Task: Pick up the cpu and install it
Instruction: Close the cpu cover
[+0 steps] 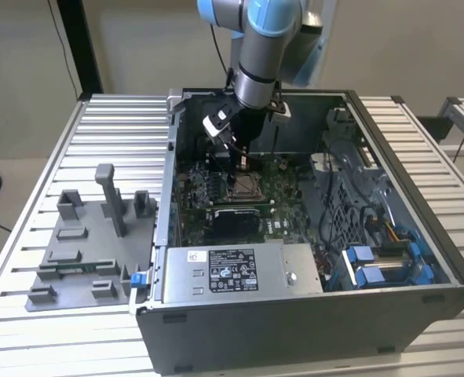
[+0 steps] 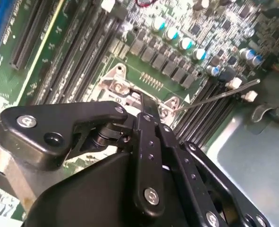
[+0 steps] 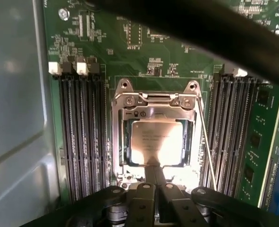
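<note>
Exterior view has the arm (image 1: pixel 267 47) reaching down into the open computer case (image 1: pixel 310 322), with the pincer (image 1: pixel 239 163) low over the metal-framed socket (image 1: pixel 243 187) on the green motherboard (image 1: pixel 286 196). A silver box (image 1: pixel 232 271) with a label lies inside the case, apart from the pincer, and blue plastic parts (image 1: pixel 373 263) sit farther from it, toward the exterior view's right. Well away from the pincer, outside the case on the slatted table (image 1: pixel 27 157), stands a grey fixture tray (image 1: pixel 82 243) with upright blocks.

In the first wrist view the pincer (image 3: pixel 154 171) has its two fingers (image 3: pixel 147 208) drawn together, with no gap showing between them, and their tips come down at one edge of the cpu (image 3: pixel 156 139). The cpu lies flat inside the socket (image 3: pixel 118 142) frame, straight beyond the tips, its pale metal top catching bright light. Whether the tips touch or pinch it I cannot tell. Rows of dark memory slots (image 3: pixel 80 142) run on both sides of the pincer, flanking the socket. A thin lever rod (image 3: pixel 206 142) stands just beside the socket frame, to one side of the tips.

In the second wrist view the pincer (image 2: pixel 146 101) shows its black linkage, one finger reaching down to the socket (image 2: pixel 118 85), whose silver corner sits just beside the tip. The lever rod (image 2: pixel 215 97) reaches out from beside the tips across the memory slots (image 2: pixel 82 52). Round capacitors (image 2: pixel 172 33) stand in a row beyond the socket from the pincer
</note>
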Controlling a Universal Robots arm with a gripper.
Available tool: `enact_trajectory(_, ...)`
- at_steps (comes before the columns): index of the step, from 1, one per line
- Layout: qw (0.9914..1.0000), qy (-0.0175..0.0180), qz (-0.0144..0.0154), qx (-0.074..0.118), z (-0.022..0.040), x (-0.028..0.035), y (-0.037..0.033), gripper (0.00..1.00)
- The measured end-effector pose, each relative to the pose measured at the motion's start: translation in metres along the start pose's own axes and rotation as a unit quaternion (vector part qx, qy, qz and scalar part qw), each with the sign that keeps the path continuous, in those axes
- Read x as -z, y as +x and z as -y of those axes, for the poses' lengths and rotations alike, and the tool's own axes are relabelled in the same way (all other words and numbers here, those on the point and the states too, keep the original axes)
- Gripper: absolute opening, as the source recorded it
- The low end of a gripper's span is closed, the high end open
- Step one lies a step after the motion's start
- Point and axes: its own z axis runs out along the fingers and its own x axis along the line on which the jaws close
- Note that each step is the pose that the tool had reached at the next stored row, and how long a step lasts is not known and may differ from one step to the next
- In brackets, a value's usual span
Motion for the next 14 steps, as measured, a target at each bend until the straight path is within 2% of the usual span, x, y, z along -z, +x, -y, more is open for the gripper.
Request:
enact_trajectory(4, 1.0, -0.0004, -0.0001, 0.0, 0.0043, -0.0008, 0.0023, 0.0)
enact_trajectory(11, 1.0, -0.0015, 0.0005, 0.0, 0.0055, -0.0041, 0.0027, 0.0)
enact_trajectory(12, 1.0, -0.0018, -0.0005, 0.0, 0.0061, -0.0027, 0.0031, 0.0)
enact_trajectory(14, 1.0, -0.0019, -0.0001, 0.0, 0.0079, 0.0026, 0.0031, 0.0)
